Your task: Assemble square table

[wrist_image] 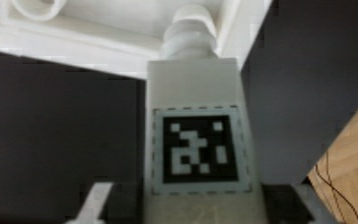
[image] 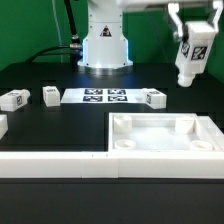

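Observation:
The white square tabletop lies on the black table at the front right of the exterior view, hollow side up, with round sockets in its corners. My gripper is in the air at the exterior view's upper right, above and behind the tabletop, shut on a white tagged leg that hangs upright. In the wrist view the leg fills the middle with its marker tag facing the camera, and its threaded end points at the tabletop's rim. Three more legs lie on the table.
The marker board lies flat in front of the robot base. A long white border wall runs along the front edge. A white piece shows at the left edge.

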Controlling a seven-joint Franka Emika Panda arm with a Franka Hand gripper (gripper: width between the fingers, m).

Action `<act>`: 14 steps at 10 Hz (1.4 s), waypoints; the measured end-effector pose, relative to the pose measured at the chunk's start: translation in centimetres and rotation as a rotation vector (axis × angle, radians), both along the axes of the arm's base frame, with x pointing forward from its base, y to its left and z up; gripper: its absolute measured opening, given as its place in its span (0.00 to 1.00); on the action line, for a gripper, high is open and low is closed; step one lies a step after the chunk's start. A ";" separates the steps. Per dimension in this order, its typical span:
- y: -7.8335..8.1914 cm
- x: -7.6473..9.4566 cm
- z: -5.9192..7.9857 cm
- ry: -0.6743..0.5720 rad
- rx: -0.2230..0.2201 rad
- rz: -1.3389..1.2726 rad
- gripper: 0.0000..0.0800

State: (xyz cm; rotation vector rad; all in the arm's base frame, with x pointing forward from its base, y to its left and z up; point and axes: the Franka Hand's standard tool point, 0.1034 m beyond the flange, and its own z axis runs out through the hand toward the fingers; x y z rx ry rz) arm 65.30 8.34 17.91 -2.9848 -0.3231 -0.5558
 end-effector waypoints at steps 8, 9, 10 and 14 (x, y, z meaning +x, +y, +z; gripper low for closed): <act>2.9 -1.8 -7.2 -0.173 0.042 -0.034 0.36; 3.1 -1.6 -6.8 -0.186 0.025 -0.003 0.36; 2.7 -1.6 -7.0 -0.183 0.024 -0.008 0.36; 1.8 0.1 -5.8 -0.195 0.026 -0.022 0.36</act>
